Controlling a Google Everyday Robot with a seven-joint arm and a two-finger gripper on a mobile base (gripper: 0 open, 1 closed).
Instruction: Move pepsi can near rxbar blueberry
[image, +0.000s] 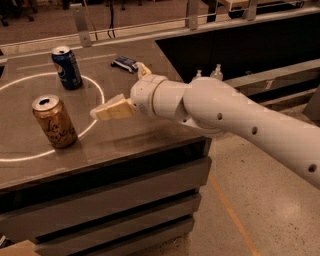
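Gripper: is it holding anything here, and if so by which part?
Nothing is held. The gripper hangs over the table, apart from the blue can, the gold can and the snack bar.

Fig. — A robot test lab, as I see it from my remote station. The signs: a grey counter (150, 137) with a white ring (102, 95) marked on its top, plain drawer fronts (125, 200) beneath it, a bare concrete floor (280, 220) crossed by an orange line (230, 215), and metal rail posts (80, 22) behind. The gripper (112, 109) hangs over the counter — at the ring's right side.
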